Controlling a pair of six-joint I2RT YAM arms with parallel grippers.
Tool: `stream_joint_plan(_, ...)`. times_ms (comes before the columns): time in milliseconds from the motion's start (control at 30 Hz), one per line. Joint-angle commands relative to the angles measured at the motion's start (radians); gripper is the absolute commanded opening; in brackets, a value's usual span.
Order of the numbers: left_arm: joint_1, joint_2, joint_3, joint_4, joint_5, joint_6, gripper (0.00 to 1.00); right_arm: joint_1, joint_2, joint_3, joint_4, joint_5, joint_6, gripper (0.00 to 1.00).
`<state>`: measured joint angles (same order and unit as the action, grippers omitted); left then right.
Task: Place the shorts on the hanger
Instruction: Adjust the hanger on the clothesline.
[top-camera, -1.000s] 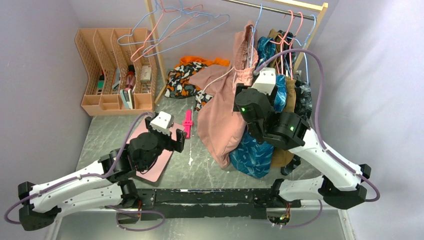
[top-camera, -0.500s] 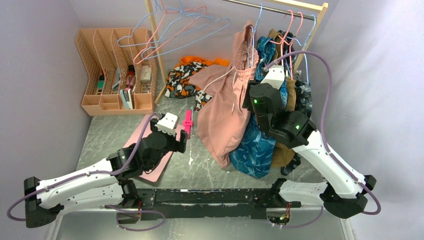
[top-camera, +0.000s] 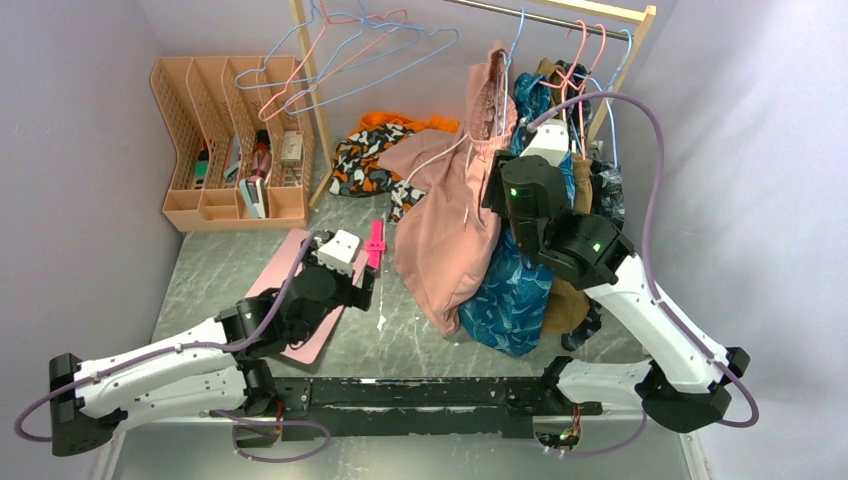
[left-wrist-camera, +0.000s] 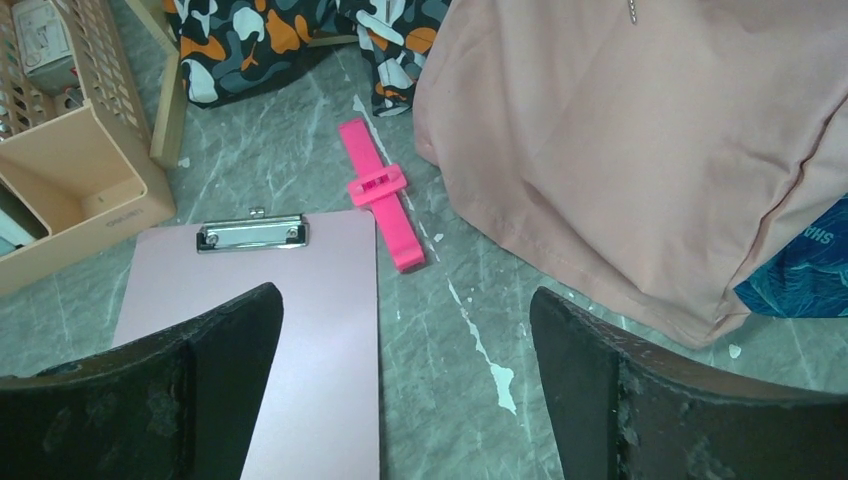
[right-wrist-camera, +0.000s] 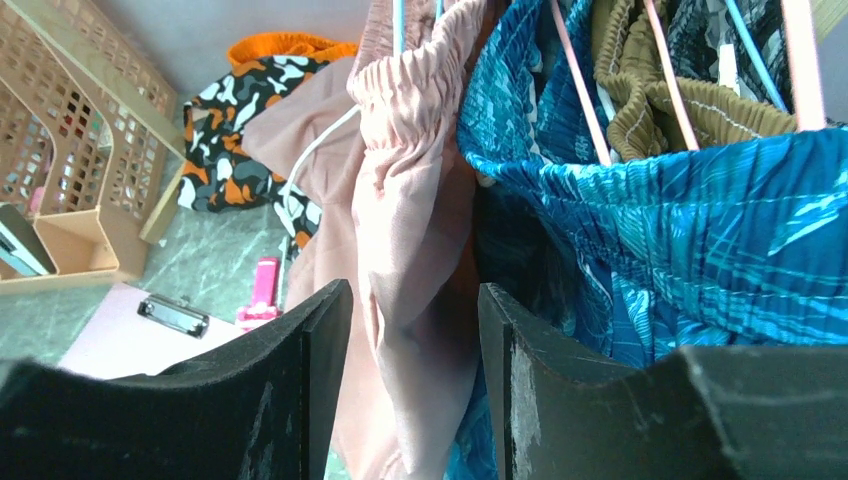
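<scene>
Shorts (top-camera: 450, 230) in dusty pink, baggy and matte, hitched high by the gathered waistband toward the far right corner of the bench (left-wrist-camera: 480, 330). Up there, thin light-blue wire of the hanger (right-wrist-camera: 398, 20) running down into the puckered elastic. Rest of the cloth slumped in one long creased drape, hem resting on the bench about midway between far and near edges, one flap spread leftward beside a camo garment (left-wrist-camera: 270, 40). White drawstring looping loose across the front. Pressed on the right against a blue garment (right-wrist-camera: 700, 220) hanging under the rail (top-camera: 560, 12).

Right claw (right-wrist-camera: 412, 300) raised just below the waistband, jaws half apart with a hanging fold of the shorts between them, cloth filling most of the gap. Pinched or merely straddled: cannot tell.

Left claw (left-wrist-camera: 405, 300) low over the bench toward the near left corner, jaws wide, holding nothing. Below it a clipboard (left-wrist-camera: 290, 320) flat on the bench, a pink strap (left-wrist-camera: 382, 205) just beside the clipboard's right edge, the hem of the shorts off to the right and apart from both.
</scene>
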<state>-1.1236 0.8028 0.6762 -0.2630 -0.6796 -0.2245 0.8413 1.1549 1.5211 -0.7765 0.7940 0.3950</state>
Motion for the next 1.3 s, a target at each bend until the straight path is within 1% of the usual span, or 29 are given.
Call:
stream_joint_plan(0,0.022,-0.042,0.042,-0.048,0.027,0.014,0.98,-0.012,0.019,0.04,0.014,-0.015,-0.016,0.52)
stream_joint_plan(167,0.048,-0.053,0.018,-0.053,0.05,0.007,0.98,-0.021,0.045,0.051,0.019,-0.023,-0.014,0.43)
stream_joint_plan(400,0.048,-0.059,0.012,-0.059,0.051,0.004,0.96,-0.044,0.067,0.046,0.013,-0.035,-0.012,0.4)
stream_joint_plan(467,0.048,-0.066,0.011,-0.065,0.051,-0.001,0.96,-0.062,0.066,0.044,0.008,-0.039,-0.015,0.35)
stream_joint_plan(567,0.048,-0.076,0.009,-0.075,0.047,-0.008,0.96,-0.085,0.053,0.044,0.005,-0.047,-0.021,0.23)
stream_joint_plan(633,0.048,-0.081,0.009,-0.077,0.045,-0.01,0.95,-0.097,0.049,0.051,-0.004,-0.053,-0.021,0.19)
stream_joint_plan(867,0.048,-0.085,0.012,-0.084,0.036,-0.012,0.95,-0.113,0.039,0.083,-0.047,-0.042,-0.017,0.14)
stream_joint_plan(967,0.048,-0.089,0.012,-0.085,0.032,-0.012,0.95,-0.118,0.027,0.075,-0.065,-0.039,-0.012,0.13)
stream_joint_plan(1033,0.048,-0.09,0.011,-0.084,0.033,-0.012,0.95,-0.118,0.019,0.067,-0.065,-0.063,-0.01,0.13)
stream_joint_plan(1067,0.047,-0.09,0.011,-0.084,0.033,-0.012,0.95,-0.118,0.013,0.065,-0.056,-0.094,-0.017,0.17)
stream_joint_plan(1100,0.048,-0.09,0.01,-0.085,0.035,-0.011,0.96,-0.119,0.007,0.068,-0.043,-0.136,-0.028,0.27)
stream_joint_plan(1133,0.048,-0.088,0.012,-0.087,0.036,-0.01,0.97,-0.118,0.004,0.078,-0.037,-0.183,-0.037,0.43)
stream_joint_plan(1167,0.048,-0.086,0.012,-0.09,0.037,-0.01,1.0,-0.119,0.006,0.103,-0.038,-0.224,-0.053,0.56)
stream_joint_plan(1200,0.048,-0.085,0.015,-0.091,0.038,-0.012,0.99,-0.119,0.01,0.126,-0.04,-0.27,-0.062,0.64)
stream_joint_plan(1233,0.048,-0.088,0.014,-0.091,0.041,-0.01,0.99,-0.118,0.011,0.15,-0.044,-0.314,-0.07,0.71)
stream_joint_plan(1267,0.048,-0.092,0.012,-0.088,0.043,-0.01,0.99,-0.118,0.012,0.17,-0.042,-0.363,-0.082,0.73)
